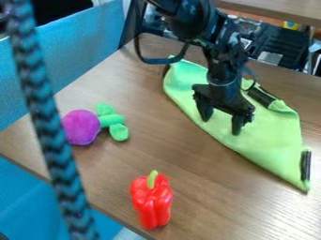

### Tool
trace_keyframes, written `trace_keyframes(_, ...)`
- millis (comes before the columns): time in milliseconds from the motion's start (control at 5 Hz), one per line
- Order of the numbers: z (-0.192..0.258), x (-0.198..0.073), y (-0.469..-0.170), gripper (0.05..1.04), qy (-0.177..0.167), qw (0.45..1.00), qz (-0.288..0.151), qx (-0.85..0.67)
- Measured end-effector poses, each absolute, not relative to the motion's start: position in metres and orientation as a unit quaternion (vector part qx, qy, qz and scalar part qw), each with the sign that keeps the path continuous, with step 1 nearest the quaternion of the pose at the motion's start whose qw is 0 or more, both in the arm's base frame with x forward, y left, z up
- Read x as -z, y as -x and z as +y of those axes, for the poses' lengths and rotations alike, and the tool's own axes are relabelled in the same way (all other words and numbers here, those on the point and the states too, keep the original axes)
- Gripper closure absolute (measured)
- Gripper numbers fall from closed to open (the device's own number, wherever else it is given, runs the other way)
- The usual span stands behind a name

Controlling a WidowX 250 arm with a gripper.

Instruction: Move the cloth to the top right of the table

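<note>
The black gripper (220, 123) hangs over the middle of the cloth, its two fingers spread apart and pointing down with nothing seen between them. Bright green, the cloth (266, 145) lies spread on the wooden table (201, 197), stretching slantwise from the upper middle to the right side. Its upper edge is partly folded, with black pieces at the edge and corners. The arm and gripper hide part of the cloth. Whether the fingertips touch it, I cannot tell.
A purple plush vegetable (81, 127) with green leaves sits on the left of the table. A red toy pepper (151, 200) stands near the front edge. A patterned braided cord (47, 122) runs down the left foreground. Blue panels border the table's left side.
</note>
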State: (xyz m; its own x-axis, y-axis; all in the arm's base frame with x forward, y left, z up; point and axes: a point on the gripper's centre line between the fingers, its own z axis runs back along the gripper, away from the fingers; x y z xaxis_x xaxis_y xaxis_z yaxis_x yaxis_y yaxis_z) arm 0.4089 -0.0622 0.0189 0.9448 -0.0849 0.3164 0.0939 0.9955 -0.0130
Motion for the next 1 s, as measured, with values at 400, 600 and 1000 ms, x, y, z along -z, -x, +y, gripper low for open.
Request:
trace_keyframes(400, -0.056, -0.021, -0.371, 0.085, 0.024, 0.987, -0.149, 0.061)
trace_keyframes(600, -0.052, -0.02, -0.358, 0.085, 0.025, 0.987, -0.143, 0.07)
trace_keyframes(1000, -0.054, -0.018, -0.379, 0.081, 0.013, 0.987, -0.152, 0.056)
